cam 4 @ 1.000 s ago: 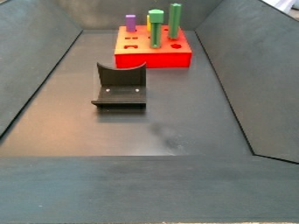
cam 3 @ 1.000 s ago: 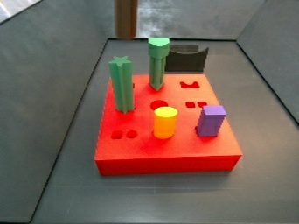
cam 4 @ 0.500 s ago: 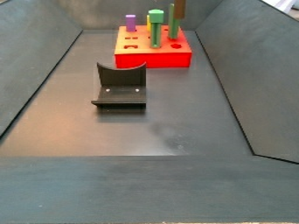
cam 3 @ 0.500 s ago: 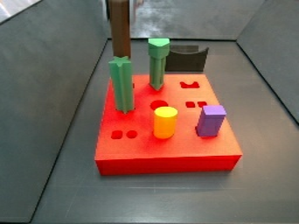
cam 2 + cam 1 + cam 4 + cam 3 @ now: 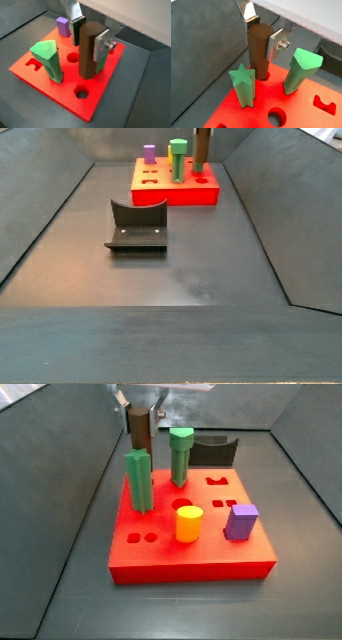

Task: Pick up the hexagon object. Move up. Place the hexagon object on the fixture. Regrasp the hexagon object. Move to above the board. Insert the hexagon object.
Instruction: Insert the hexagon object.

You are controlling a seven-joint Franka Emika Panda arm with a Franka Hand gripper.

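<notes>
While my hand [image 5: 263, 31] pinches the hexagon object [image 5: 258, 52] upright over the red board [image 5: 100, 100], beside the star-topped post [image 5: 244, 86], I judge insertion under way; next, a sideways shift to line up with its hole.

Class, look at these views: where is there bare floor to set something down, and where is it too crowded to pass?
Bare floor lies in front of the fixture, toward the camera, and along its sides. It is crowded on the board among the green posts, where the hand holds the hexagon object.
</notes>
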